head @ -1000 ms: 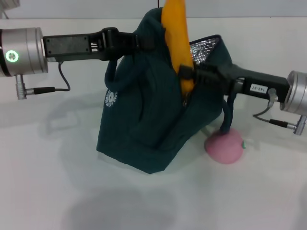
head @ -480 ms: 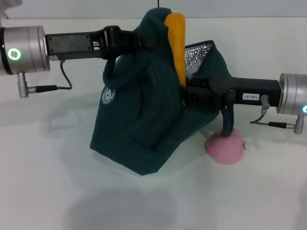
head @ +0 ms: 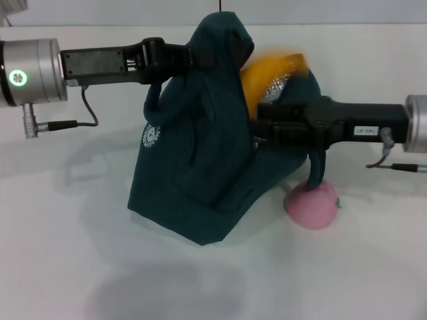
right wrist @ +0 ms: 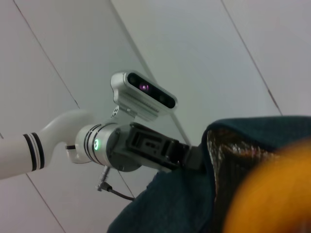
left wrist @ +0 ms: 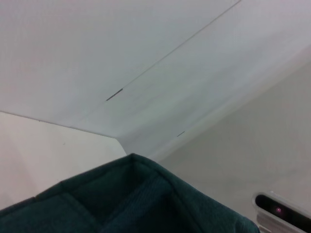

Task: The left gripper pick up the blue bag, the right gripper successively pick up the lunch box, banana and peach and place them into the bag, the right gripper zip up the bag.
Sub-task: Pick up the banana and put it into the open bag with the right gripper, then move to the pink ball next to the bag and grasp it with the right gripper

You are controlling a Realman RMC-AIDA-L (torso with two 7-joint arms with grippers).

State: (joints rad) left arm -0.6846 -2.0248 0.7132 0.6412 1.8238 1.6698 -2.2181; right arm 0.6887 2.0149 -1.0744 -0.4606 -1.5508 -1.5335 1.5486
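My left gripper (head: 190,57) is shut on the top of the blue bag (head: 193,160) and holds it up on the white table; the bag's fabric also shows in the left wrist view (left wrist: 136,199). The banana (head: 275,69) is blurred and lies tipped across the bag's open mouth, over the foil lining (right wrist: 226,160). It fills the corner of the right wrist view (right wrist: 272,194). My right gripper (head: 259,125) is at the bag's right side, its jaws still holding the banana's lower end. The peach (head: 312,205) lies on the table right of the bag. The lunch box is hidden.
A loop handle (head: 316,167) of the bag hangs down onto the peach. The white table (head: 80,267) stretches around the bag. The right wrist view shows my left arm's silver wrist (right wrist: 97,144) and its wrist camera (right wrist: 146,92).
The banana stood upright in the right gripper above the bag; it has now tipped over to the right and down into the bag's mouth, still held in the gripper. The left gripper has held still.
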